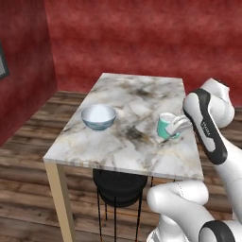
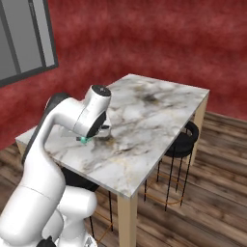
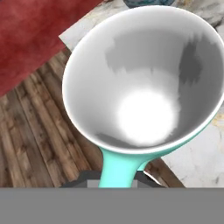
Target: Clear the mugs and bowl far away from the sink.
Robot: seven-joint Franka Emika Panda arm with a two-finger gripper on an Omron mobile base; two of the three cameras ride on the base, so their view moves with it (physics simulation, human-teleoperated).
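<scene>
Filling the hand view, the teal mug (image 3: pixel 142 83) sits right against the camera, white inside turned up, its teal handle running down toward the fingers; they are closed on that handle, pinching it narrowly. Marble counter (image 3: pixel 199 159) shows just beyond the rim, wooden floor (image 3: pixel 35 127) off to one side.

From the left base view, the fingers (image 1: pixel 176 126) hold the mug (image 1: pixel 165 126) at the counter's (image 1: pixel 137 99) right edge; whether its base touches the marble or hangs just above it I cannot tell. Well apart to the left, the bowl (image 1: pixel 98 116) stands upright near the left edge. A black stool (image 1: pixel 118 188) is tucked beneath.

In the right base view the arm's wrist hides most of the mug (image 2: pixel 84 140), a sliver of teal peeking under it.

My judgement: the mug is light, stiff and glazed, so slippery and chip-prone; a handle grip lets it swing, so move gently. The bowl is best taken by its rim.
</scene>
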